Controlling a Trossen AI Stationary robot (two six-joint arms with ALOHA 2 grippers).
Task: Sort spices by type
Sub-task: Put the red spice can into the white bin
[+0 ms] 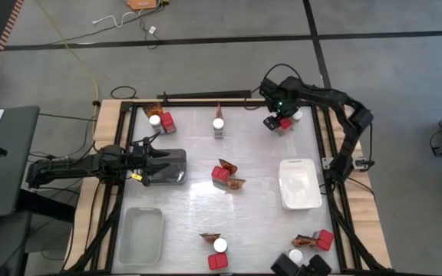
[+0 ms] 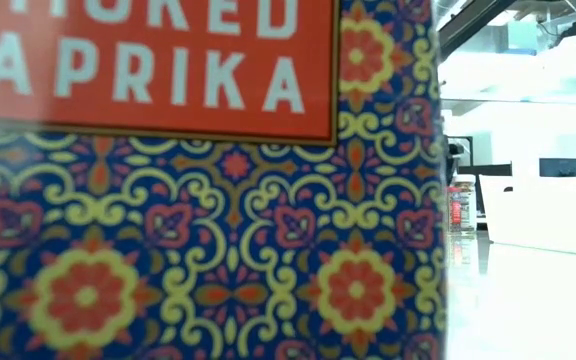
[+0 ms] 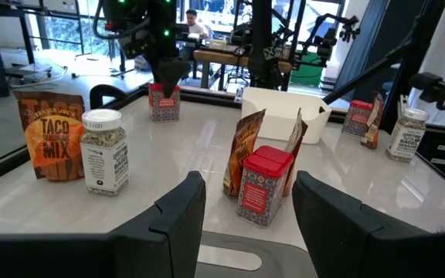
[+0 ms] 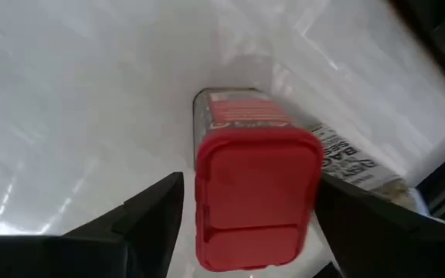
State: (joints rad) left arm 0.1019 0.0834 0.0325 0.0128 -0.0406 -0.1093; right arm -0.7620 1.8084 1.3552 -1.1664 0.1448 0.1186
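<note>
Red box [image 4: 255,197] sits between the right gripper's [image 4: 246,212] two dark fingers, far right corner of the table [image 1: 252,153]. Fingers spread wide, flanking the box, a gap showing on each side. Box upright: red hinged lid, patterned sides, a white-lidded jar [image 4: 361,166] just beside it. Left gripper [image 1: 159,166] half-open, empty, over the dark tray [image 1: 176,157] at the left edge.

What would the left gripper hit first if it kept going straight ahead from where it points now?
Probably the red paprika tin standing in line with the open left gripper, with brown packets leaning just behind it. How far off it is cannot be judged exactly.
</note>
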